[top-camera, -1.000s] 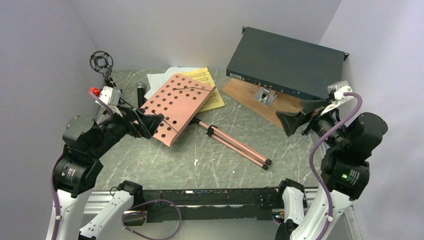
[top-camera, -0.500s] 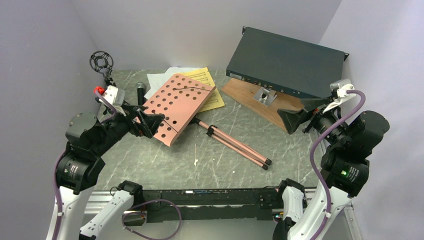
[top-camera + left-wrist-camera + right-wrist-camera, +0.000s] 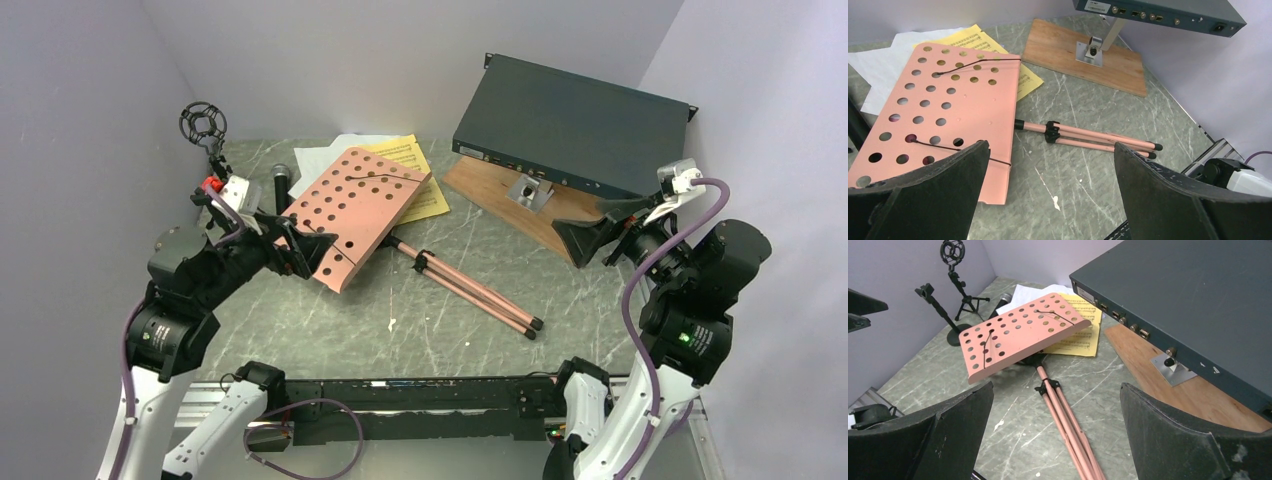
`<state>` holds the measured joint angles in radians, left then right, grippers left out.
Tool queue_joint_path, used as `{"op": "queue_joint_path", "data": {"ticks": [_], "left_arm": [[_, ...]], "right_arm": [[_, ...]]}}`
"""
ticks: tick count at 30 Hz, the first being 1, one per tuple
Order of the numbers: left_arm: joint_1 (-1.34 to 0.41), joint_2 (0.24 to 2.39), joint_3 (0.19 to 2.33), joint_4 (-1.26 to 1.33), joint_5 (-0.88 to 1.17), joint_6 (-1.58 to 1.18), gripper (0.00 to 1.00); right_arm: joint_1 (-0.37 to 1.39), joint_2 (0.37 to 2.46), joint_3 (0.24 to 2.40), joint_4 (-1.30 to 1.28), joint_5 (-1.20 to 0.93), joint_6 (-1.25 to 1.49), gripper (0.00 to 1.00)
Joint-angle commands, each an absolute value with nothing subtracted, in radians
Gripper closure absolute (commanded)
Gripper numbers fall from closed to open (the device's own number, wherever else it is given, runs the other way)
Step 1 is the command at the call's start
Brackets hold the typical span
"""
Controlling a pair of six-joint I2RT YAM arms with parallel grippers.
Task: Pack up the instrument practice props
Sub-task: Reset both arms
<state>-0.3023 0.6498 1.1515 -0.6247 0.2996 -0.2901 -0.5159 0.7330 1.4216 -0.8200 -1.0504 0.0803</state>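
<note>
Left arm (image 3: pixel 200 275) crouches, left tool (image 3: pixel 308 252) wide beside music desk (image 3: pixel 365 200).

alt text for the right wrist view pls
A pink perforated music desk lies tilted on the table, its folded tripod legs pointing toward the camera between the right gripper's open jaws. Yellow sheet music behind it, teal rack box at right.

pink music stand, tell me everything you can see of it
The pink music stand lies toppled on the marbled table. Its desk looks like painted metal, punched with round holes, with two thin black wire page holders, tilted and partly covering the yellow sheet. Its folded legs, black-tipped, lie flat toward the near right.
</note>
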Motion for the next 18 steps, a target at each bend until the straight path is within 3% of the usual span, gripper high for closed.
{"op": "queue_joint_path", "data": {"ticks": [1,18], "left_arm": [[-0.299,0.635,1.129,-0.551,0.348,-0.284,0.01],[-0.299,0.620,1.079,-0.566,0.327,-0.264,0.01]], "right_arm": [[-0.528,0.723,1.412,-0.758,-1.075,0.117,0.00],[-0.550,0.713,1.374,-0.727,-1.065,0.145,0.00]]}}
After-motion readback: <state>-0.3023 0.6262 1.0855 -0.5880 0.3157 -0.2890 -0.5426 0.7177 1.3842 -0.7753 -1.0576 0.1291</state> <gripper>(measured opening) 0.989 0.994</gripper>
